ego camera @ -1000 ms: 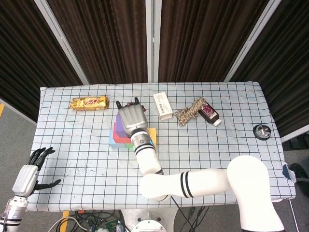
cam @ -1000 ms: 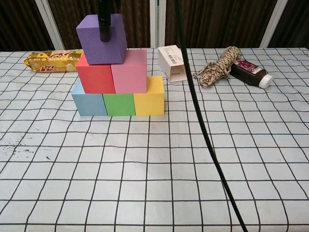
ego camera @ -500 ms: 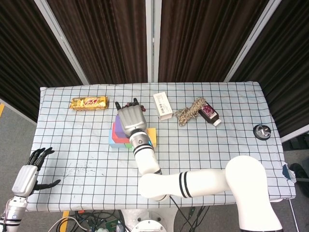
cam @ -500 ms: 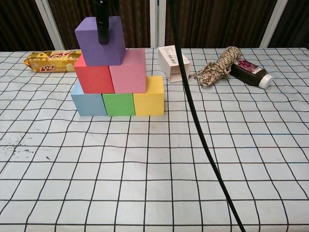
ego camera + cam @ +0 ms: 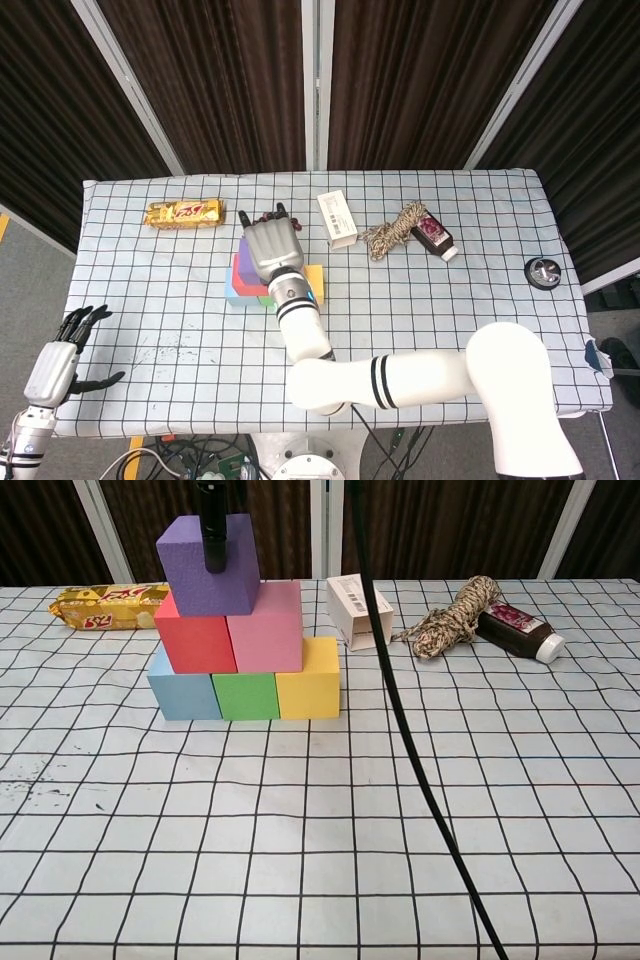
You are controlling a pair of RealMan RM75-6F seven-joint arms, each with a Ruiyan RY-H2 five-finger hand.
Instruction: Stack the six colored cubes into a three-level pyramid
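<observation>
The cubes stand as a pyramid left of the table's middle. In the chest view, blue (image 5: 182, 692), green (image 5: 245, 695) and yellow (image 5: 308, 688) cubes form the bottom row. Red (image 5: 197, 640) and pink (image 5: 266, 630) cubes sit on them, and a purple cube (image 5: 210, 570) tops the stack. My right hand (image 5: 271, 248) covers the stack from above and grips the purple cube (image 5: 238, 266); one dark finger (image 5: 213, 525) lies down its front face. My left hand (image 5: 62, 360) hangs open off the table's near left corner.
A gold candy bar (image 5: 100, 605) lies left of the pyramid. To its right are a white box (image 5: 358, 610), a rope bundle (image 5: 452, 615) and a dark bottle (image 5: 518, 630). A black disc (image 5: 541, 271) sits near the right edge. A black cable (image 5: 400, 730) crosses the chest view.
The purple cube shifted slightly left and then back a little on the second level, with the right hand still on it. The left hand has not moved.
</observation>
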